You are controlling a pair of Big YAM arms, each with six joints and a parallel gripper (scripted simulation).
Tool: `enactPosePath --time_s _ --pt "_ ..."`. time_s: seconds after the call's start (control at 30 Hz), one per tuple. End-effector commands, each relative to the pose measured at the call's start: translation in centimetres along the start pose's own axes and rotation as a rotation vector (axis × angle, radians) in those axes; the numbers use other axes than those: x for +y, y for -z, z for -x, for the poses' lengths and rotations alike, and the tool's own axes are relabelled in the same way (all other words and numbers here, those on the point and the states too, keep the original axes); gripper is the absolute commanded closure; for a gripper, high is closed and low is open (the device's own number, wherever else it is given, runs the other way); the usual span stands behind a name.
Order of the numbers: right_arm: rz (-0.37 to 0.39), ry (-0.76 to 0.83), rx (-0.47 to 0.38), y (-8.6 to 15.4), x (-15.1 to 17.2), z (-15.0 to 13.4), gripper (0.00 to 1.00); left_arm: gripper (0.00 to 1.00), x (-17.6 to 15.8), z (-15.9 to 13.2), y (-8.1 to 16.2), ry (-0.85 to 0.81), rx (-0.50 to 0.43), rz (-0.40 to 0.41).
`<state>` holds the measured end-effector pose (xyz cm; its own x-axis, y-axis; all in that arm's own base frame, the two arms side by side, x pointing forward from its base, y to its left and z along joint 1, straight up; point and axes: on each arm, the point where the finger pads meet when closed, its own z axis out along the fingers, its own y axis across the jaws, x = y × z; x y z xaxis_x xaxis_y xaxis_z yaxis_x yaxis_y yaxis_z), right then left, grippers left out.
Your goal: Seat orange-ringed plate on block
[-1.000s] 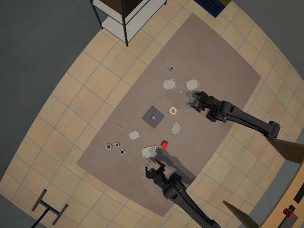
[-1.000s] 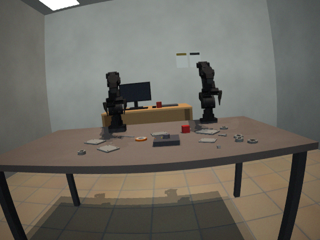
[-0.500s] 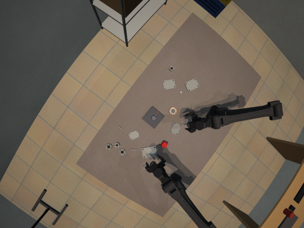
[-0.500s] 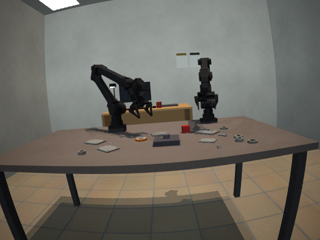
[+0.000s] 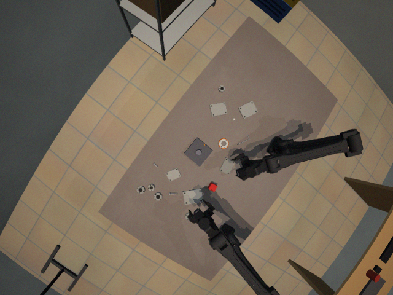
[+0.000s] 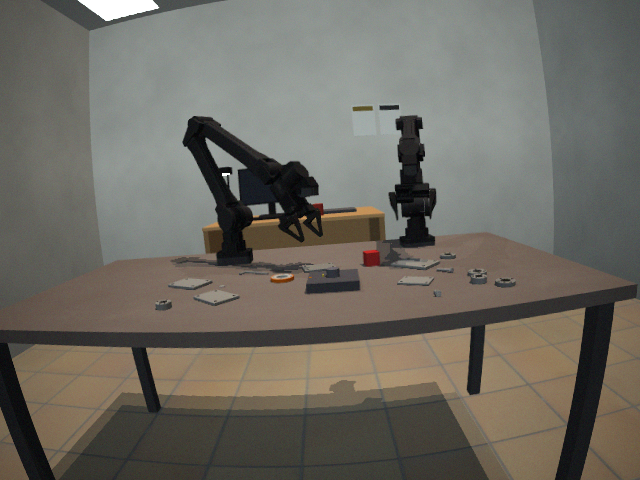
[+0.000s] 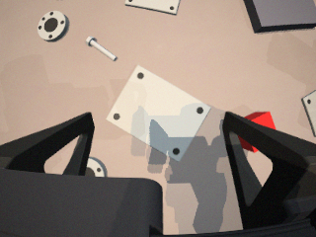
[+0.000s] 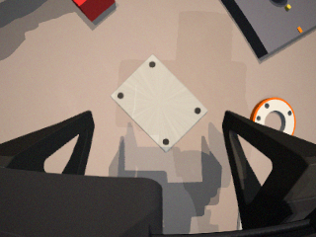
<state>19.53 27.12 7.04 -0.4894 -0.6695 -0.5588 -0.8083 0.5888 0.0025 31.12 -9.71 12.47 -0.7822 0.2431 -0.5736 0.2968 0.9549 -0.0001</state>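
The orange-ringed plate (image 5: 223, 143) lies flat on the table, to the right of the dark grey block (image 5: 198, 151). The block carries a round post (image 5: 199, 152) and a small pin beside it. The plate also shows in the right wrist view (image 8: 275, 117), by the right finger, and the block (image 8: 267, 3) at the top right. My right gripper (image 5: 235, 165) is open and empty, hovering above a grey square plate (image 8: 160, 103). My left gripper (image 5: 200, 212) is open and empty above another grey square plate (image 7: 160, 113), well apart from the block.
A red cube (image 5: 212, 186) sits between the two grippers. Several grey square plates, such as one at the far side (image 5: 218, 109), small round flanges (image 5: 148, 190) and loose screws (image 5: 173, 193) lie scattered over the table. A shelf unit (image 5: 164, 19) stands beyond the table.
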Motion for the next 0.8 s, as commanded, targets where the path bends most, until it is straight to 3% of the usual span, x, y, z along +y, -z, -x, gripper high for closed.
enactPosePath --time_s 0.0,0.2,0.27,0.47,0.77 --pt "0.002 0.004 -0.069 0.3 0.0 3.8 0.0 0.0 0.0 1.3 0.4 0.0 -0.022 0.0" --pt "0.002 0.004 -0.069 0.3 0.0 3.8 0.0 0.0 0.0 1.3 0.4 0.0 -0.022 0.0" --pt "-0.01 -0.013 -0.04 0.2 -0.7 2.0 0.0 0.0 0.0 1.3 0.4 0.0 -0.022 0.0" --pt "-0.058 -0.066 -0.046 0.6 -3.6 1.8 0.0 0.0 0.0 1.3 0.4 0.0 -0.022 0.0" --pt "-0.198 -0.275 -0.067 1.4 -12.3 2.0 0.0 0.0 0.0 1.3 0.4 0.0 -0.022 0.0"
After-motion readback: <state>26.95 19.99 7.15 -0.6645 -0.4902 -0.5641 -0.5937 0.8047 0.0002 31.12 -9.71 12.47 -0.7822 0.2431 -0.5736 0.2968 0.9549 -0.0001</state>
